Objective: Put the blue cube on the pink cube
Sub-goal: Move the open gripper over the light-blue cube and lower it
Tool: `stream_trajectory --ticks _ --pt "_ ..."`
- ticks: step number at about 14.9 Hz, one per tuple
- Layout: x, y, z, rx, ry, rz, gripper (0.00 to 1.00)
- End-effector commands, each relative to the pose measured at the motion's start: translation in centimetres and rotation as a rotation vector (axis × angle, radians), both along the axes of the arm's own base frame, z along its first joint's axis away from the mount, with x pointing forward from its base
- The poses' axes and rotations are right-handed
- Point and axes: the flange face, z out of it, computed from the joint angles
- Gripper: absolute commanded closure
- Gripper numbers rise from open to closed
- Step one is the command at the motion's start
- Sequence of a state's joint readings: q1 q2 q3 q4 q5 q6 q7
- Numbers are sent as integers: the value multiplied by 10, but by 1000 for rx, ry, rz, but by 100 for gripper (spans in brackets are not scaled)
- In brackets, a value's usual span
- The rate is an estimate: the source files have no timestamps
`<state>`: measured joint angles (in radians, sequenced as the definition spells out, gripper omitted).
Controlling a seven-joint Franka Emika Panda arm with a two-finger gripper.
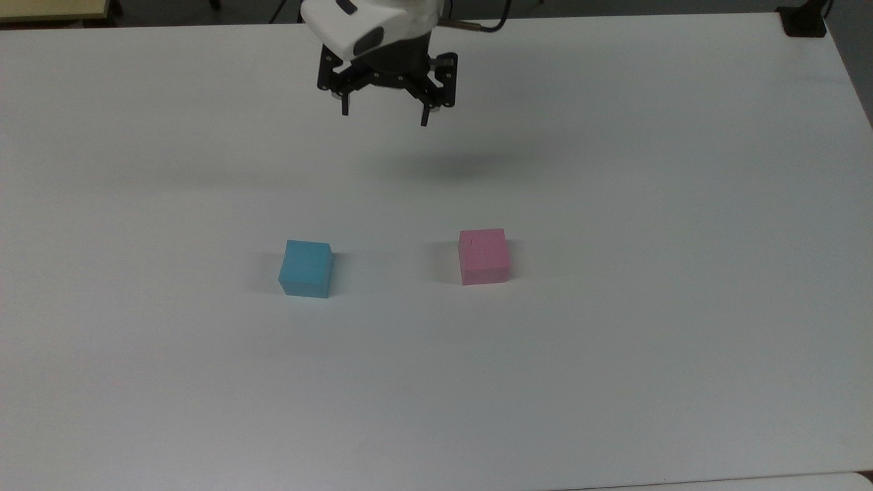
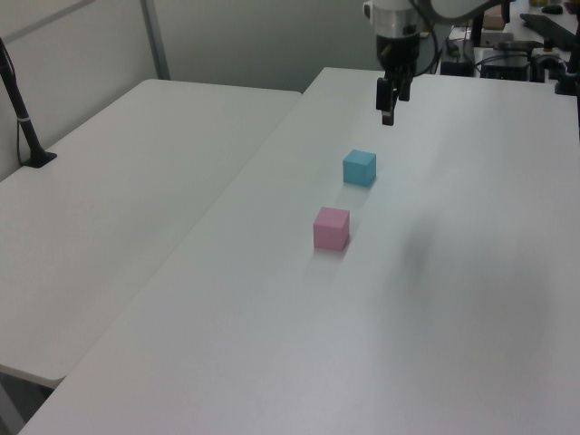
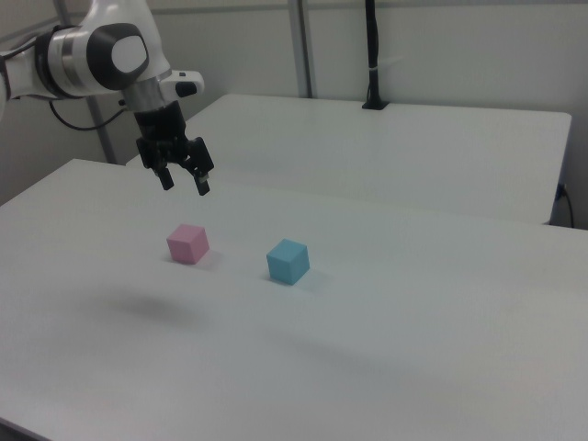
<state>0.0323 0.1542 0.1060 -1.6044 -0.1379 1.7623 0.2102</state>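
Blue cube: nearest the lens in the top view, we see the blue cube (image 1: 306, 269), a small sky-blue block with a matte, foam-like skin and plain square faces. It sits flat on the counter (image 1: 614, 382), about midway between the counter's edges, turned a little askew.
Pink cube: the pink cube (image 1: 483, 256) is a pastel block of the same size and the same dull, foam-like finish, with a tiny dark speck on its top face. It rests on the counter, well apart from the blue cube, toward the top view's right.
Gap between cubes: bare counter lies between them; they do not touch. In the left view the pink cube (image 2: 332, 227) is nearer the lens and the blue cube (image 2: 360, 168) beyond it.
Counter: smooth white, flat and matte, with soft shadows beside each block.
Gripper: the gripper (image 1: 385, 117) hangs in the air above the counter's far edge in the top view, clear of both cubes. Its body is black and angular beneath a rounded, glossy white wrist.
Fingers: we see the thin dark fingers (image 1: 425, 113) spread apart with nothing between them.
Second table: in the right view another white table (image 3: 441, 147) stands behind the counter, with a black post (image 3: 373, 55) rising from its far side.
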Motion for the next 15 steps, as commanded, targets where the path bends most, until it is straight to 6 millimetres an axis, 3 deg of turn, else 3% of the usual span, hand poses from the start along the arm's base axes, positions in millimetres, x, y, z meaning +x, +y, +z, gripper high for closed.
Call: stream_trajectory --ticks 1,6,8,11,15 --pt "-5 -17 -6 27 21 -6 0" --pt "-2 -21 -8 33 19 -12 0" --pt "16 -31 -18 77 -12 -10 0" --pt "43 -44 -54 98 -65 -20 0" --pt "76 -76 -119 83 -122 -44 0"
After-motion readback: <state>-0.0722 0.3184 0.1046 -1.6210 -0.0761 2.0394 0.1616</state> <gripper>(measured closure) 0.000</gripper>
